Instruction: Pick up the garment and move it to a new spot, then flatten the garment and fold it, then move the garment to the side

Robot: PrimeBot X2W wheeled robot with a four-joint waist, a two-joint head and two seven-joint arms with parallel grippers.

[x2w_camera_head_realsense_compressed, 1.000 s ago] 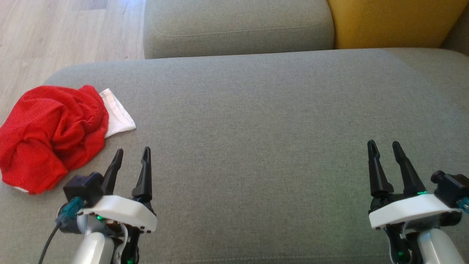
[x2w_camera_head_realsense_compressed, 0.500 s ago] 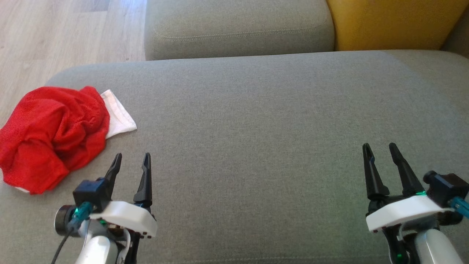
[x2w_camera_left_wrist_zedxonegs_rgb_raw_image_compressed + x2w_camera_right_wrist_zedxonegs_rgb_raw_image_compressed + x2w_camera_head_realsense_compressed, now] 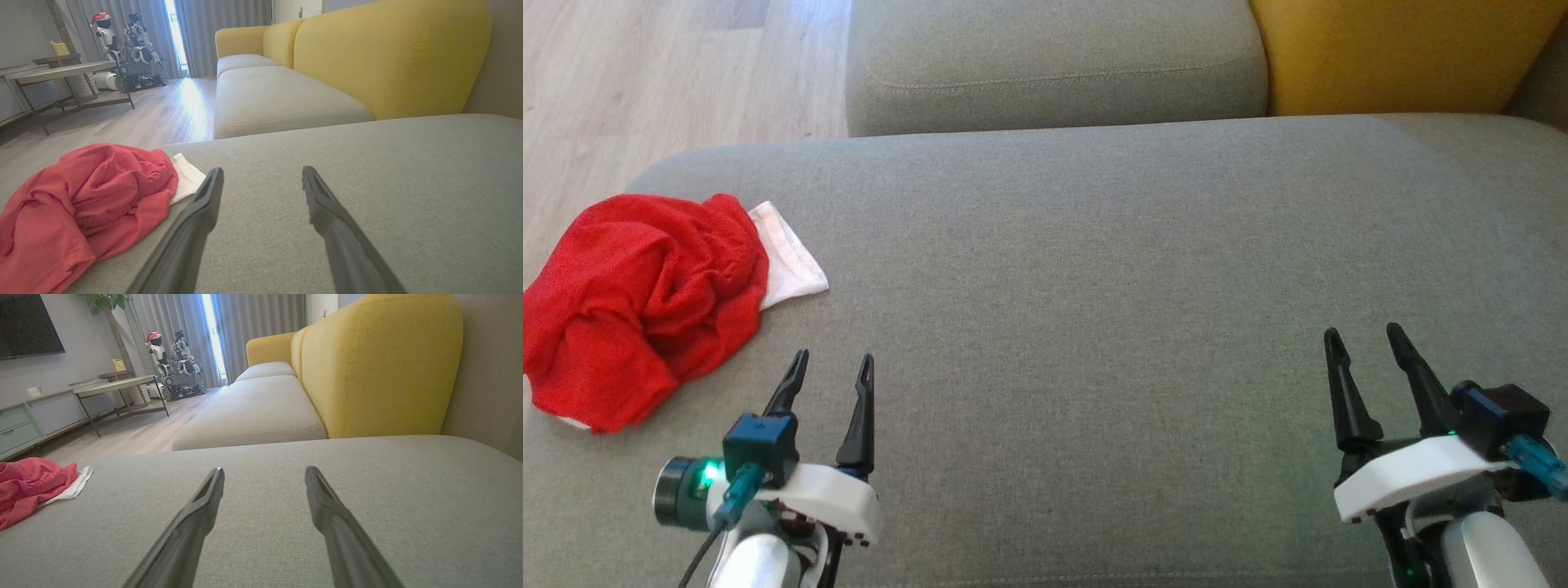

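While the crumpled red fabric garment (image 3: pixel 637 302) with a white edge lies at the left end of the grey upholstered sofa seat (image 3: pixel 1094 269), the left gripper (image 3: pixel 835 365) is near it, fingers apart and empty; the right gripper (image 3: pixel 1362 336), likewise spread, is well apart at the right.

A home living room: sofa (image 3: pixel 367 375), television (image 3: pixel 28 324), sideboard (image 3: pixel 24 424), curtains (image 3: pixel 253 322).
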